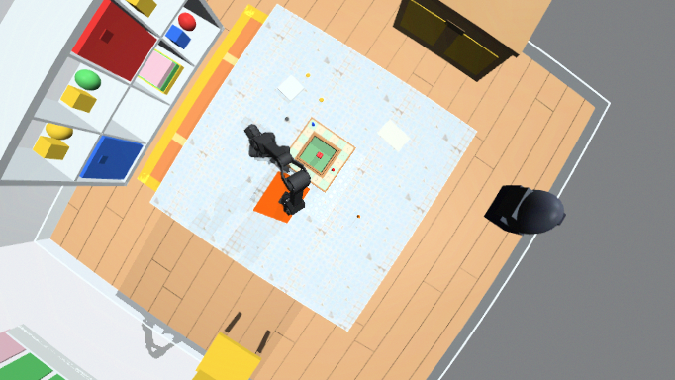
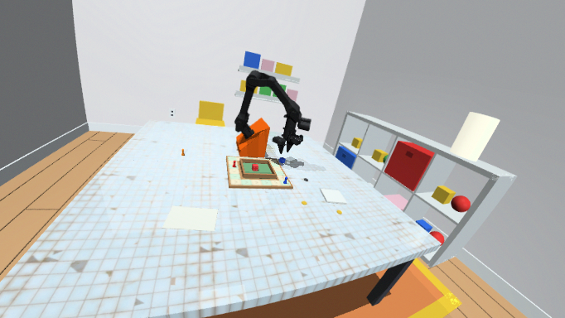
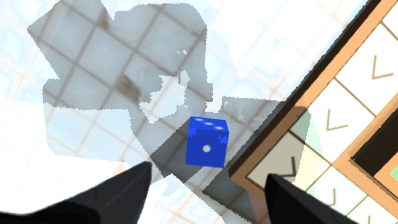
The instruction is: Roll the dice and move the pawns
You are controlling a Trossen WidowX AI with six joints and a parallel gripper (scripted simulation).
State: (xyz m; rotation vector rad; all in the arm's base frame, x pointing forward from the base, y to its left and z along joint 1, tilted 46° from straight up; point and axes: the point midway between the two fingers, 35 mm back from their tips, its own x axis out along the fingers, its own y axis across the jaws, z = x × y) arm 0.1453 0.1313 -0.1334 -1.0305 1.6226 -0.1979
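Note:
My gripper (image 3: 209,176) (image 2: 287,145) (image 1: 251,132) is open and empty. It hangs over the table just outside the game board (image 3: 345,95) (image 2: 260,185) (image 1: 346,148). The blue die (image 3: 206,142) (image 2: 282,160) lies on the table straight below the fingers, close to the board's edge; in the top view the arm hides it. The red die (image 1: 320,155) (image 2: 255,166) lies in the green tray (image 1: 311,146) (image 2: 247,167) at the board's middle. The red pawn (image 1: 333,169) (image 2: 234,163) and the blue pawn (image 1: 313,124) (image 2: 285,180) stand on the board's arrow track.
The orange base block (image 1: 269,203) (image 2: 253,141) stands behind the board. Two white sheets (image 2: 191,218) (image 2: 333,195), two yellow discs (image 2: 304,203) (image 2: 339,212), a black disc (image 2: 306,180) and an orange pawn (image 2: 182,152) lie about the table. A shelf unit (image 2: 414,166) stands beside it.

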